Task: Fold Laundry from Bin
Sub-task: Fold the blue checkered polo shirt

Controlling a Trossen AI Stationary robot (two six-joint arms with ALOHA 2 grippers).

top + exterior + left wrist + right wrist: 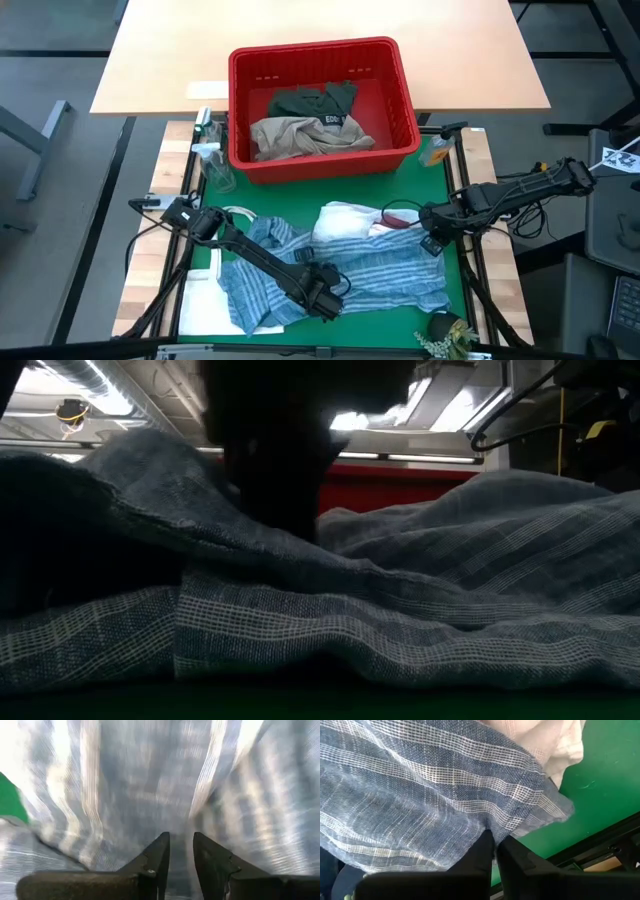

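Lying crumpled across the green mat [440,190] in front of the red bin [322,108] is a blue-and-white striped garment [380,270], with a white garment [345,222] bunched behind it. The left gripper [325,297] pinches the striped cloth near its middle, fingers [159,855] nearly together. The right gripper [432,240] sits at the cloth's right edge, fingers almost closed; whether they grip is unclear. Beige and dark green garments [312,118] lie inside the bin.

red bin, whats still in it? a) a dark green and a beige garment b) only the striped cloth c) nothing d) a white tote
a: the high view shows a dark green garment and a beige garment lying in the bin; the striped cloth is out on the mat.
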